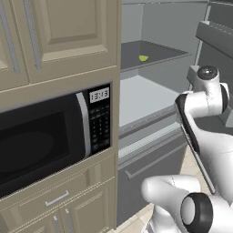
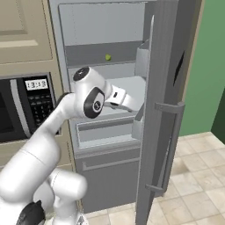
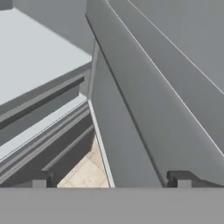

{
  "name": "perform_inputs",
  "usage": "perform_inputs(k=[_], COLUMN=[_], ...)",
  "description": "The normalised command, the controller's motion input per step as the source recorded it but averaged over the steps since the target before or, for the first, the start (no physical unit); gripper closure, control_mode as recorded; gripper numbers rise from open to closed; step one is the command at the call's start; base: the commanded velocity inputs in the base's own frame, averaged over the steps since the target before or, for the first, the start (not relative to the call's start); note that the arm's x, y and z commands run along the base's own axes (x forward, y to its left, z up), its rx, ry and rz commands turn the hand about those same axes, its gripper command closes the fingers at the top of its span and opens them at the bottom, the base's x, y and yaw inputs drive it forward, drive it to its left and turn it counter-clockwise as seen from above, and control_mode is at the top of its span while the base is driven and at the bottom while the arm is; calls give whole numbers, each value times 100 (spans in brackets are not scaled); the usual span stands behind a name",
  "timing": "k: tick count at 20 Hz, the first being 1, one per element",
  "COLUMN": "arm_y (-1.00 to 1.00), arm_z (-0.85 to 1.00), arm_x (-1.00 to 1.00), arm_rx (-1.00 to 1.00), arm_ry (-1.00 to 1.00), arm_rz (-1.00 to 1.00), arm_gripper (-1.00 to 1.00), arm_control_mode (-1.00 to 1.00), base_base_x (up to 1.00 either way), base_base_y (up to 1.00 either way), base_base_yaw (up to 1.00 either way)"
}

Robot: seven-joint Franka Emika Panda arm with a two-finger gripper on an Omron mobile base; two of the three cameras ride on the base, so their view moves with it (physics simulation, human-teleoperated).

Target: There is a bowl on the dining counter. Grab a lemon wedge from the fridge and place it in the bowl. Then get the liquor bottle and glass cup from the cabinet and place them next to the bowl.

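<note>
Fridge (image 2: 171,88) stands open, lemon wedge (image 1: 143,58) sits on its upper shelf, top centre of left base frame. My fingers (image 3: 111,179) are spread wide, empty (low near the door's edge). Wedge not grabbed; bowl, bottle, cup steps all left.

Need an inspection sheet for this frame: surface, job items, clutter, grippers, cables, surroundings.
Surface: pale grey fridge shelves; the upper shelf carries the wedge, the lower shelf looks bare.
Job's things: fridge stands open, its door swung out to the right; lemon wedge lies on the upper shelf, untouched.
Clutter: nothing seen.
Grippers: gripper open, nothing between the fingers, aimed at the gap between the shelves and the door, below the wedge's shelf.
Cables: nothing seen.
Surroundings: microwave built into beige cabinets left of the fridge; tiled floor; green wall on the right.
</note>
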Motion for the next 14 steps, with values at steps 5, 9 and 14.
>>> perform_inputs(k=[5, 9, 14], arm_y=[-46, -49, -64], arm_z=[-27, -26, -25], arm_x=[41, 47, 40], arm_rx=[-12, -12, -11], arm_ry=[12, 19, 21], arm_rz=[-8, -8, -7], arm_gripper=[-100, -100, -100], arm_control_mode=[-100, -100, -100], base_base_x=[0, 0, 0], base_base_y=[0, 0, 0], base_base_yaw=[0, 0, 0])
